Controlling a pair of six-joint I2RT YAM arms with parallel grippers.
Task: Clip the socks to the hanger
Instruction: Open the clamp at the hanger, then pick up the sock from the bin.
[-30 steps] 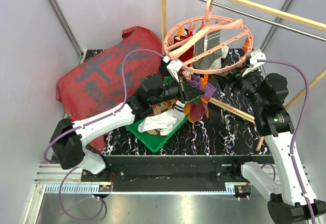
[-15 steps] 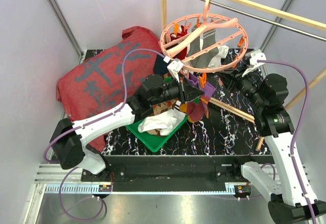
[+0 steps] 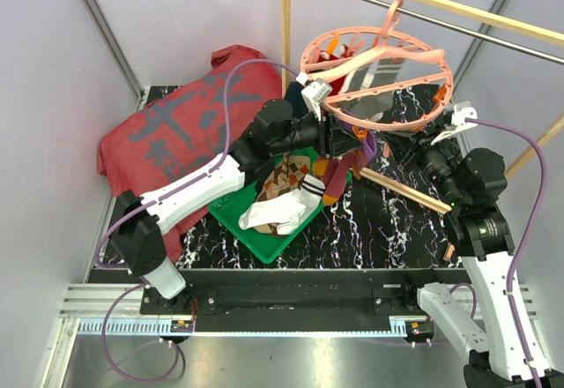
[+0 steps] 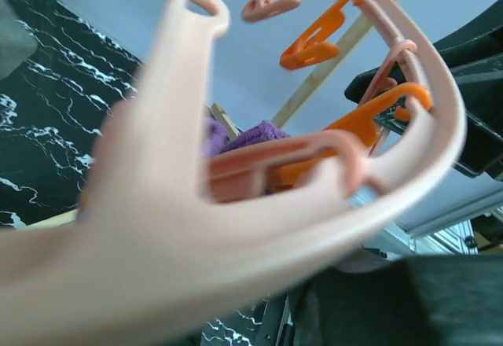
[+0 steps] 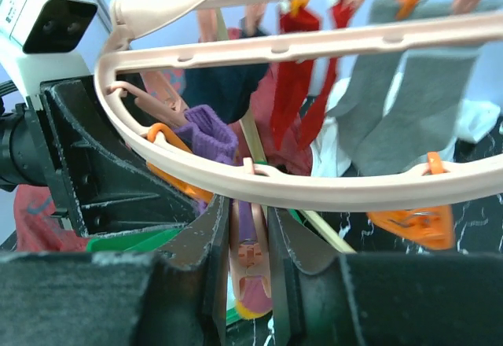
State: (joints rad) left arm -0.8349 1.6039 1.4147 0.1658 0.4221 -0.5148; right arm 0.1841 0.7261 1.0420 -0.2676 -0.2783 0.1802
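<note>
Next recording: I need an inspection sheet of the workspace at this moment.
Surface: black marbled table.
Job's things: hanger hung tilted on the rail frame; grey socks and red sock clipped on; purple sock at its rim; white sock and others in the tray.
Clutter: red cloth at left; wooden stick on the table.
Grippers: left gripper at the purple sock, jaws hidden; right gripper closed on a pink clip.
Cables: purple cable arcs over each arm; no snag seen.
Surroundings: grey walls.
</note>
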